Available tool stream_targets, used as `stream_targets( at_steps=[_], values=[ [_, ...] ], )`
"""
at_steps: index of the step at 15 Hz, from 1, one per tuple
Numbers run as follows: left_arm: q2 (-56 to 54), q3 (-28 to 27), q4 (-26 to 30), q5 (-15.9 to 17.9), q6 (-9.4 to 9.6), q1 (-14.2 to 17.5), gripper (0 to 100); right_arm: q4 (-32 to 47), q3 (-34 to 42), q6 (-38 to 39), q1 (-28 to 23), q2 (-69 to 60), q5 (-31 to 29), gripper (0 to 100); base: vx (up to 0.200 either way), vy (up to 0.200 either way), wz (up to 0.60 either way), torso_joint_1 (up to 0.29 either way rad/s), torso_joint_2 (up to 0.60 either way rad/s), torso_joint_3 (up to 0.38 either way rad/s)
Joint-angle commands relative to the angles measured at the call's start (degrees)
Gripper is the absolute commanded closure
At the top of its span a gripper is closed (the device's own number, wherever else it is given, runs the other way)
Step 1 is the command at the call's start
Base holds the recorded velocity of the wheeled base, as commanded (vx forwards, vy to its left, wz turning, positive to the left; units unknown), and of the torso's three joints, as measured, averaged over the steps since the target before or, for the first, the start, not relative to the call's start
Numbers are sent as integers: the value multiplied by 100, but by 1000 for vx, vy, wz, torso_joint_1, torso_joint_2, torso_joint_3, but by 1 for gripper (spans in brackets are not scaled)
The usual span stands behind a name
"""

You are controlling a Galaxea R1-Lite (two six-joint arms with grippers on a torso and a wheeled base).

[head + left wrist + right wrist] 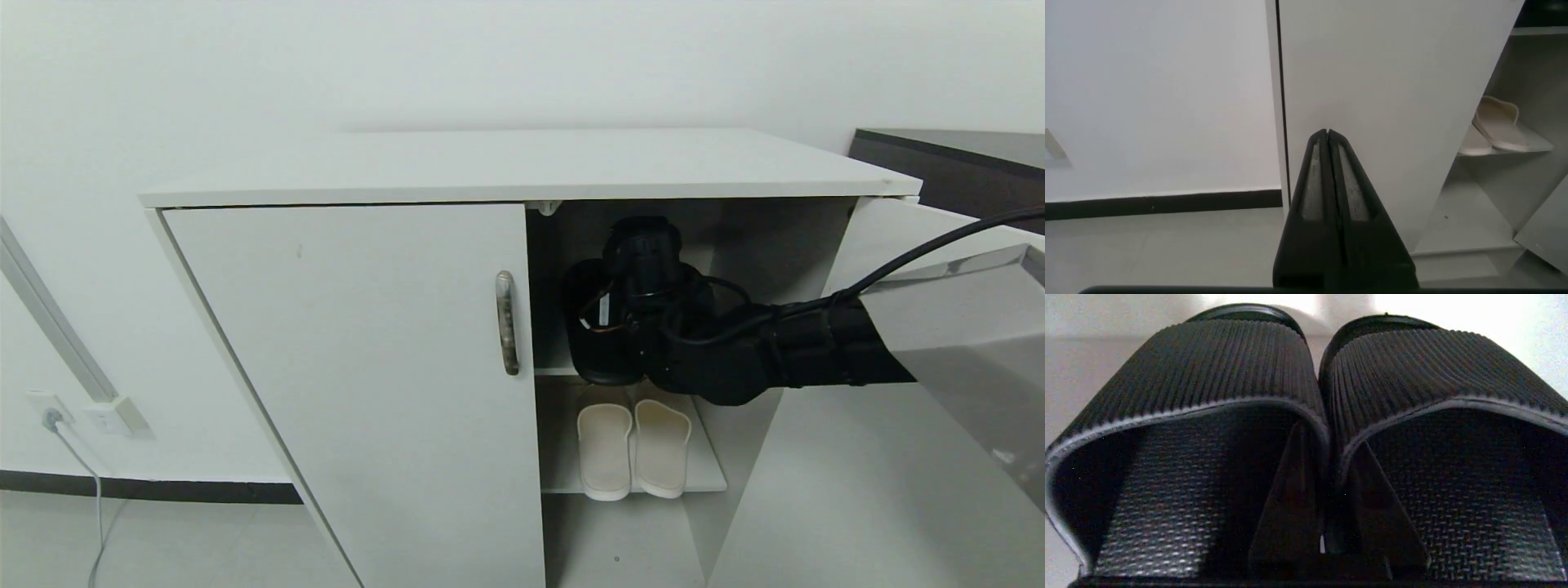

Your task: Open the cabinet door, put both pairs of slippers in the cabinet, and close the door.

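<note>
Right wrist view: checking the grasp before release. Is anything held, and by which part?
Yes: the right gripper holds the pair of black slippers, one finger inside each, pinching their adjoining inner edges together.

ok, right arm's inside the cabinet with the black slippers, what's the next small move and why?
Probably lower onto the upper shelf and open the right gripper. It is shut on the black slippers at their inner edges, inside the cabinet at that shelf's level; the white slippers lie on the shelf below.
</note>
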State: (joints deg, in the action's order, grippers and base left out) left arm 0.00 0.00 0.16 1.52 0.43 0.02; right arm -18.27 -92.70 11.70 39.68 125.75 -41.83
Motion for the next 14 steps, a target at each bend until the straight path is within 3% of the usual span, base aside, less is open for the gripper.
stream_targets(
  at_steps=[1,8,9,14],
  values=[
    [0,0,-7,-3,1,6,100,8,-214,-37,-83,249,-1,100,0,0,0,0,0,0],
    [0,0,2,-3,1,6,100,8,-425,-116,-180,460,-19,100,0,0,0,0,0,0],
    [0,0,2,-3,-8,6,100,8,-425,-116,-180,468,-19,0,0,0,0,0,0,0],
    [0,0,2,-3,-8,6,100,-18,191,-116,-83,46,-36,0,0,0,0,0,0,0]
  ],
)
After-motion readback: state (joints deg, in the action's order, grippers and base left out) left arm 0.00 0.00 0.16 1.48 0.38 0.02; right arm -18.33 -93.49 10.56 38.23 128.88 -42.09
